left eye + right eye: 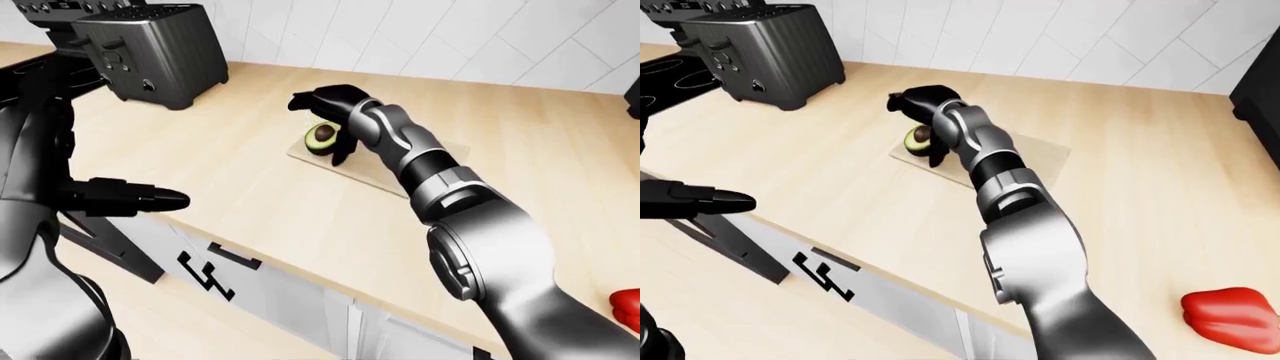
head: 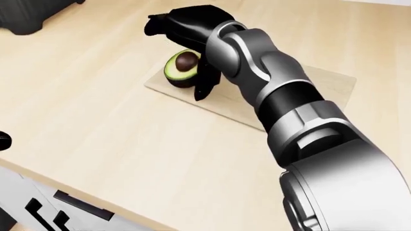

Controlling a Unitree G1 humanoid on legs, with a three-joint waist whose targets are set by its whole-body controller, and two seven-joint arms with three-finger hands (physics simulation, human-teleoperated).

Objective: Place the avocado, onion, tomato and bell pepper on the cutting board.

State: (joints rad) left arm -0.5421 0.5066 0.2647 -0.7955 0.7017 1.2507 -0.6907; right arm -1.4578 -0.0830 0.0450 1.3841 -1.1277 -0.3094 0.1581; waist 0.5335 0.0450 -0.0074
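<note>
A halved avocado [image 2: 180,68], pit facing up, lies on the left end of the pale cutting board [image 2: 324,86]. My right hand [image 2: 178,48] hovers right over it. Its fingers [image 2: 165,24] are lifted and spread above the fruit, and the thumb hangs beside it on the right. The hand is open and nothing is gripped. A red bell pepper [image 1: 1230,315] lies on the counter at the lower right of the right-eye view. My left hand [image 1: 145,199] is held out over the counter's edge, fingers straight and empty. No onion or tomato is in view.
A dark toaster [image 1: 150,52] stands on the wooden counter [image 2: 96,125] at the upper left. A black stove top [image 1: 670,71] lies beyond it. White cabinet fronts with black handles [image 1: 215,274] run below the counter edge.
</note>
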